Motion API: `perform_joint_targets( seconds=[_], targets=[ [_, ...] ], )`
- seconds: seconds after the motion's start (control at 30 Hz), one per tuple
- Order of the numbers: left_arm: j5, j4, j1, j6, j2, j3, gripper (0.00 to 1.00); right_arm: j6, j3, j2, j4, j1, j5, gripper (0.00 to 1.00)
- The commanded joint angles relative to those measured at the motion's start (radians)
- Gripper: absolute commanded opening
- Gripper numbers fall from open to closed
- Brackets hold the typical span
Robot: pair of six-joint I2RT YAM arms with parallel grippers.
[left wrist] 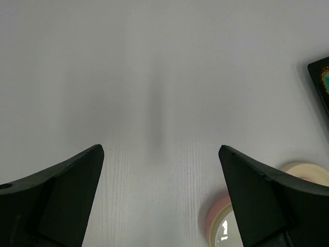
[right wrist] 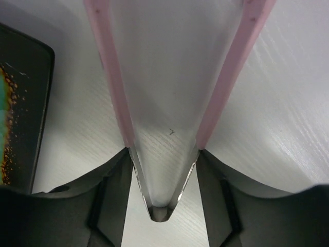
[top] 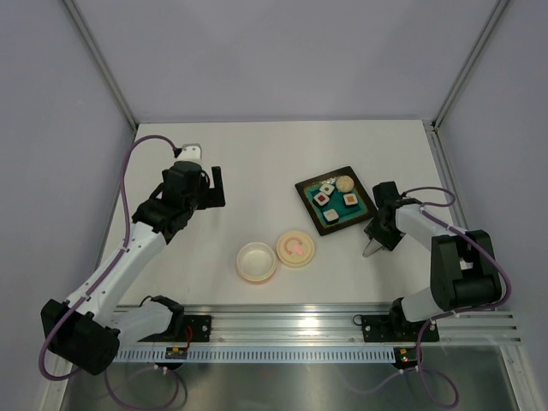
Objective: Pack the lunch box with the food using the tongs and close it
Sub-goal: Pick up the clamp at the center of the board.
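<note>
**A:** Why does the right claw (right wrist: 163,154) hold the slender, pale-pink V-shaped tongs (right wrist: 113,77) so close to their joined end?

**B:** Its fingers press on both arms there, gripping them. I judge that leaves the long tips free to pinch.

**A:** And the small toy food pieces (top: 323,199), white blocks and a beige ball?

**B:** On the dark square tray (top: 312,208), near that claw. The round cream lunch box (top: 256,261) stands open, with its cream lid (top: 295,248) touching it.

**A:** The left claw (left wrist: 160,149)?

**B:** Spread wide and empty, well apart from everything, probably to leave room.
</note>
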Motion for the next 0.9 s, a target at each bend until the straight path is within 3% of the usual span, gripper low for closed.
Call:
perform_joint_targets(
  seconds=[0.0, 0.13, 0.23, 0.33, 0.6, 0.7, 0.87],
  targets=[
    [0.010, 0.021, -0.002, 0.002, -0.007, 0.031, 0.99, 0.003, 0.015, 0.005, 0.021, -0.004, -0.001, 0.56],
    [0.010, 0.023, -0.003, 0.005, -0.007, 0.029, 0.99, -0.003, 0.006, -0.015, 0.018, -0.003, 0.003, 0.42],
    [0.009, 0.023, -0.003, 0.007, -0.007, 0.031, 0.99, -0.003, 0.003, -0.046, -0.005, -0.004, 0.014, 0.23],
    [0.009, 0.025, -0.002, 0.005, -0.007, 0.028, 0.99, -0.018, 0.017, -0.085, -0.048, -0.004, 0.020, 0.11],
    [0.009, 0.028, -0.003, 0.005, -0.004, 0.028, 0.99, -0.113, 0.144, -0.196, -0.204, -0.003, 0.003, 0.11],
    [0.007, 0.031, -0.003, 0.004, -0.003, 0.029, 0.99, -0.225, 0.236, -0.172, -0.261, 0.005, -0.113, 0.11],
    [0.012, 0.032, -0.002, -0.001, 0.005, 0.029, 0.99, -0.323, 0.432, -0.044, -0.387, 0.121, -0.152, 0.15]
  ],
)
